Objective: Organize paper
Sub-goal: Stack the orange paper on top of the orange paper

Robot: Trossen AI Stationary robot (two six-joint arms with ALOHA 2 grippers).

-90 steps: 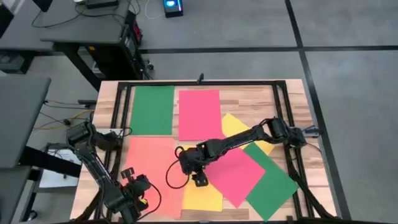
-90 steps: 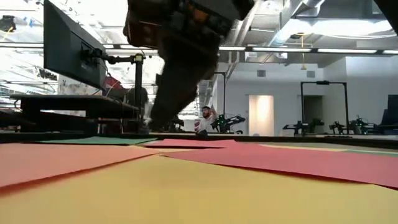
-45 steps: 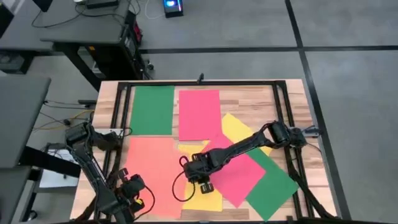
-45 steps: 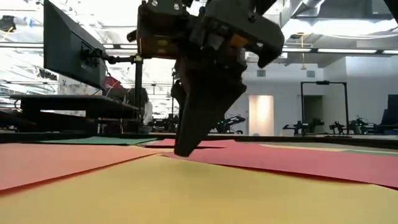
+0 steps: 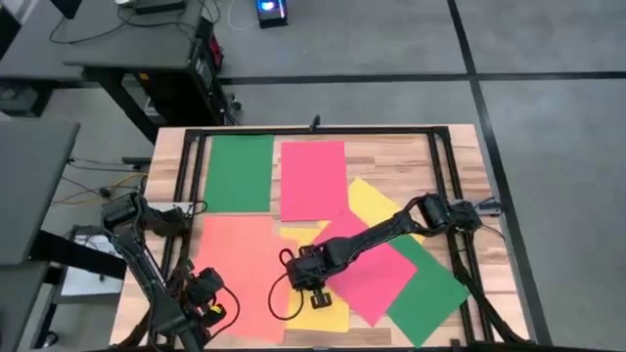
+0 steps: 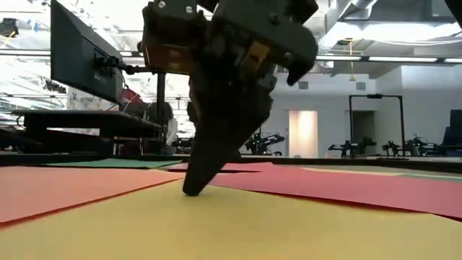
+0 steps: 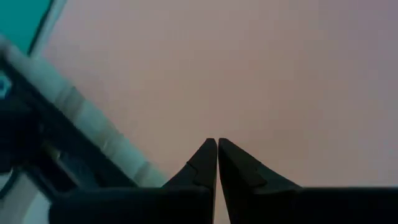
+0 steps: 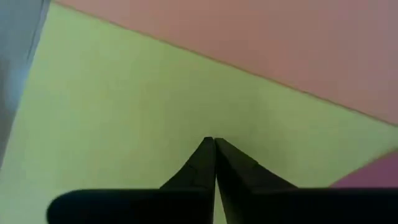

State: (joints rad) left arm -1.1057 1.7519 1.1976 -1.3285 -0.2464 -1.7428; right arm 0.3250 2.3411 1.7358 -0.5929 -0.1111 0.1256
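My right claw sat low in the middle of the high frame, fingers pressed together to a single point, holding nothing. In the low view that tip touched the near yellow sheet just in front of the edge of the pink-red one. The right wrist view showed the same: closed fingers over yellow paper, with the orange sheet across the far side.

My left claw waited at the lower left of the high frame, over the orange sheet. Its fingers were also closed together, empty, with plain orange paper filling most of that wrist view.

Paper on the desk, by the high frame:
- Green sheet, upper left, lying square.
- Pink-red sheet, just to its right, also square.
- Orange sheet, lower left.
- Yellow sheet at lower centre, partly under the tilted pink-red sheet.
- Another yellow sheet, tilted, right of centre, showing from beneath the pile.
- Second green sheet, tilted, lower right, beneath the pink-red one.
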